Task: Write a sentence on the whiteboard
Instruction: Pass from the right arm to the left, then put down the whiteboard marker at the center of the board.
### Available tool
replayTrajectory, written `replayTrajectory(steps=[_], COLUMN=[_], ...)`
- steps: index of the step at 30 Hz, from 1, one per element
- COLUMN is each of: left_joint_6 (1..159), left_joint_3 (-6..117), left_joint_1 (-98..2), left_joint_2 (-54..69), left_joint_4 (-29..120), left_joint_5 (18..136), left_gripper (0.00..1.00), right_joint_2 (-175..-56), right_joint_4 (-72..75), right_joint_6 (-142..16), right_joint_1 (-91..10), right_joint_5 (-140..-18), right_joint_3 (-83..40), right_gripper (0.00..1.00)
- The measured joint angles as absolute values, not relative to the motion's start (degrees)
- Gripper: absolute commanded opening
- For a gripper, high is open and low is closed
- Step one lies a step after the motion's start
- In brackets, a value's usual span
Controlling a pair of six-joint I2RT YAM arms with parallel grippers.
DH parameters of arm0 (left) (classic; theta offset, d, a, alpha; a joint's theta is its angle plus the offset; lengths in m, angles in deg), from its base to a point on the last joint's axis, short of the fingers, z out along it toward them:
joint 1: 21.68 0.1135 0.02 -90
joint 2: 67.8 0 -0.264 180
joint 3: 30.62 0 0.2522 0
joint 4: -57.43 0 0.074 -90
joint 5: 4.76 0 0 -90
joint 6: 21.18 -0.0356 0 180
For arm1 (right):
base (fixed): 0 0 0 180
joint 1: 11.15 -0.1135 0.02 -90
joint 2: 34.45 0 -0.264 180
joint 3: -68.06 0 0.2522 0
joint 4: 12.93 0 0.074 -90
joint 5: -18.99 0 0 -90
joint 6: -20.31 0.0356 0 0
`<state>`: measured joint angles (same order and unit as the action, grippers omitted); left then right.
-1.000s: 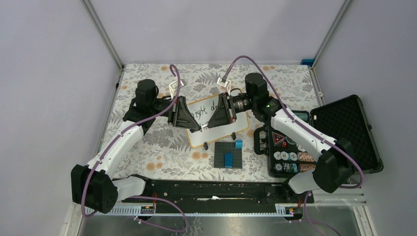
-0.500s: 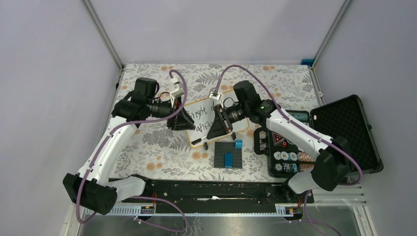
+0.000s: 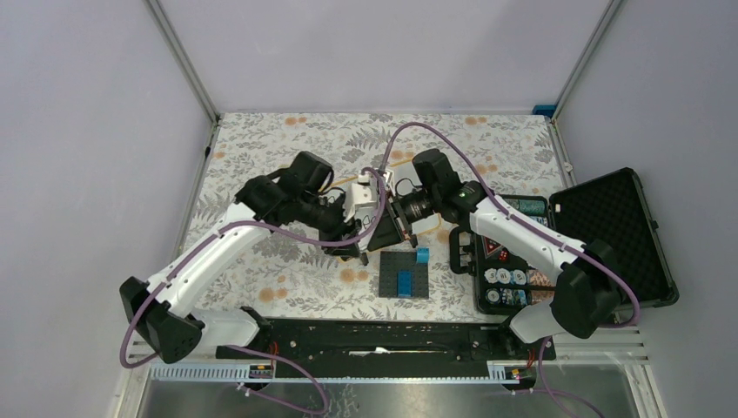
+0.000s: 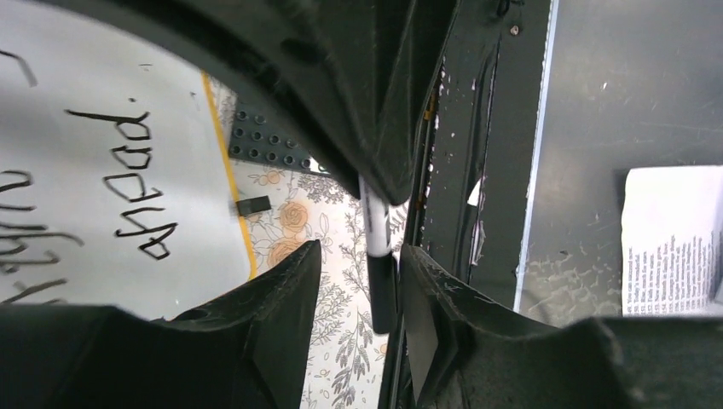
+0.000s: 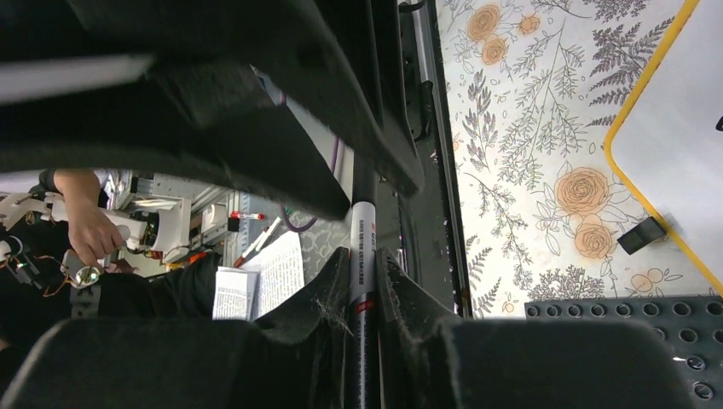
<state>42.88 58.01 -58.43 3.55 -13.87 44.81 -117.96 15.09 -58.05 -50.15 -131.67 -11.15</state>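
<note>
The whiteboard (image 4: 102, 128) lies on the flowered cloth, its yellow edge and part of the sentence (image 4: 128, 183) showing in the left wrist view. From above, both arms cover most of it. One corner shows in the right wrist view (image 5: 673, 128). My right gripper (image 5: 362, 264) (image 3: 383, 235) is shut on a white marker (image 5: 362, 247), held over the board's near edge. The marker's black end (image 4: 381, 290) reaches between the open jaws of my left gripper (image 4: 360, 251) (image 3: 355, 246). It sits close beside the right finger, with a gap to the left one.
A dark grey brick plate (image 3: 405, 276) with blue bricks lies just near of the board. An open black case of poker chips (image 3: 557, 244) stands at the right. The black rail (image 3: 374, 335) runs along the near edge. A small black foot (image 5: 641, 235) sits under the board's edge.
My left arm has come down lower over the board, and its jaws have opened around the marker's black end. The right gripper drew slightly nearer, still holding the marker.
</note>
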Motion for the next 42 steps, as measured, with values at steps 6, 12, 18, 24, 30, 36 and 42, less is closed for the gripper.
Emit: replayTrajectory(steps=[6,12,18,24,30,36,42], left_joint_6=[44.1,46.3,46.9,47.6,49.4,50.5,45.5], left_joint_3=[58.0,58.1,55.8,52.2,52.1,51.3,44.3], left_joint_1=[-62.7,-63.2,-60.5,-51.1,-31.8,-12.3,-11.3], left_joint_2=[6.7,7.0,5.8,2.5,2.1,2.2,5.2], left_joint_4=[-13.3,-13.3,-10.6,-10.8,-10.0,-4.8,-2.0], left_joint_5=[47.9,48.7,48.2,47.4,44.7,47.3,52.4], left_gripper=[0.22,0.0,0.0,0.0,0.0,0.0,0.0], right_joint_2=[-118.0,-117.9,-118.0,-117.8,-116.4,-113.0,-110.6], right_joint_4=[14.1,12.8,12.7,11.1,10.3,9.8,13.5], right_joint_6=[-57.2,-56.8,-55.2,-52.3,-51.1,-51.9,-58.9], right_joint_1=[-50.2,-50.0,-47.6,-38.9,-31.7,-27.0,-25.8], right_joint_5=[-131.8,-131.2,-131.7,-132.2,-132.2,-132.0,-128.1], right_joint_3=[-10.5,-9.9,-10.6,-14.4,-15.9,-13.7,-9.9], right_gripper=[0.0,0.12,0.56,0.93,1.0,1.0,1.0])
